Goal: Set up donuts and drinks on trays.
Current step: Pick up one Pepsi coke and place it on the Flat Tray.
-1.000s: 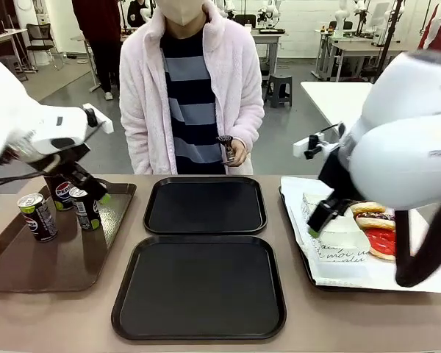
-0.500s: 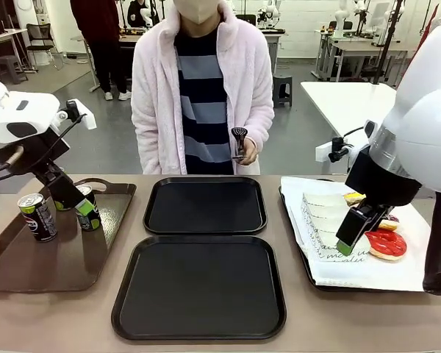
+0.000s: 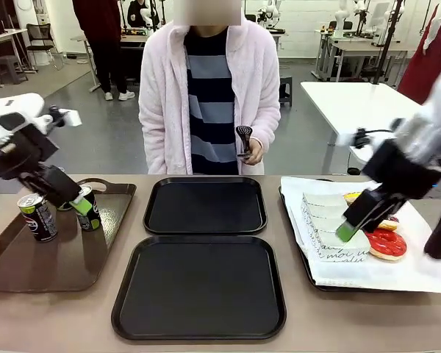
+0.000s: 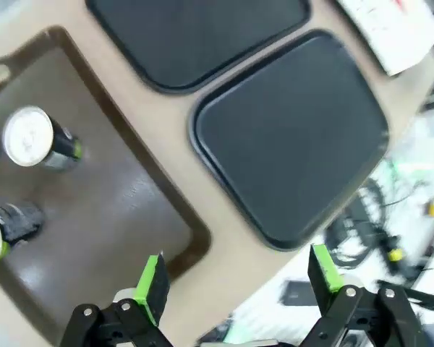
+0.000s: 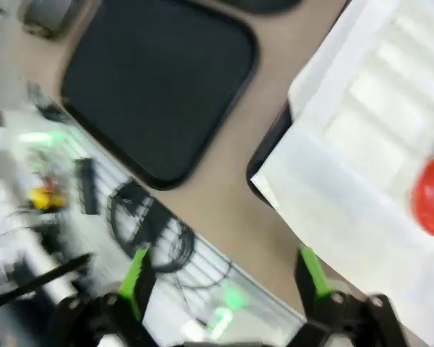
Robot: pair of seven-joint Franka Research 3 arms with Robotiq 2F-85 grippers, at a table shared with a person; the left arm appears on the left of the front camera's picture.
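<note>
Two black trays lie mid-table, the far tray [image 3: 206, 205] and the near tray [image 3: 200, 288], both bare. Three dark soda cans stand on the brown handled tray [image 3: 66, 259]: one can [image 3: 37, 217] in front, another can [image 3: 89, 211] just right of my left gripper [image 3: 76, 204], the third mostly hidden behind it. The left wrist view shows my left gripper [image 4: 235, 271] open, with cans [image 4: 36, 137] off to its left. My right gripper [image 3: 347, 230] hangs open over white sleeves [image 3: 331, 220] beside a red donut [image 3: 386, 244]. In the right wrist view my right gripper [image 5: 223, 271] holds nothing.
The white-paper-lined tray [image 3: 331, 273] at the right also holds a yellow-topped donut [image 3: 389, 224] and a dark-topped one, partly hidden. A person [image 3: 209, 95] stands at the far edge holding a small black object [image 3: 243, 140]. Bare tabletop [image 3: 51, 316] runs along the front.
My right arm has swung up and to the right, its gripper shifting right over the sleeves. My left arm has drawn back to the left, its gripper staying by the cans.
</note>
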